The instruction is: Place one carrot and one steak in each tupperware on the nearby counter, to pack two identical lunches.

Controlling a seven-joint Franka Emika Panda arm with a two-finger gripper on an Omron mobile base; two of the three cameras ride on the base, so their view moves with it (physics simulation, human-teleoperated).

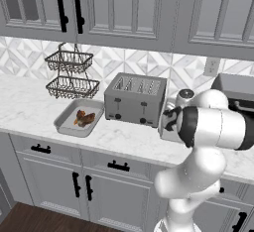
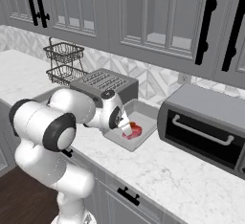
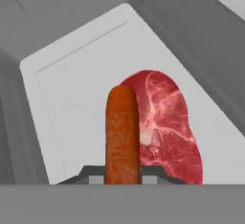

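Note:
My gripper [image 3: 122,177] is shut on a carrot [image 3: 122,132], an orange stick that juts forward from between the fingers. It hangs just above the right tupperware [image 3: 72,89], and its tip lies over the left edge of the pink-red steak [image 3: 167,127] on the container's floor. From the right base view, the gripper [image 2: 127,129] hovers low over this tupperware [image 2: 146,113] and its steak [image 2: 135,132], between the toaster and the oven. The left tupperware [image 1: 67,122] sits on the counter [image 1: 30,107] left of the toaster and holds the dark brown steak [image 1: 85,118].
A silver toaster [image 1: 135,98] stands between the two containers. A two-tier black wire basket [image 1: 69,75] is behind the left one. A dark countertop oven [image 2: 206,132] sits close to the right of the right container. Wall cabinets hang overhead.

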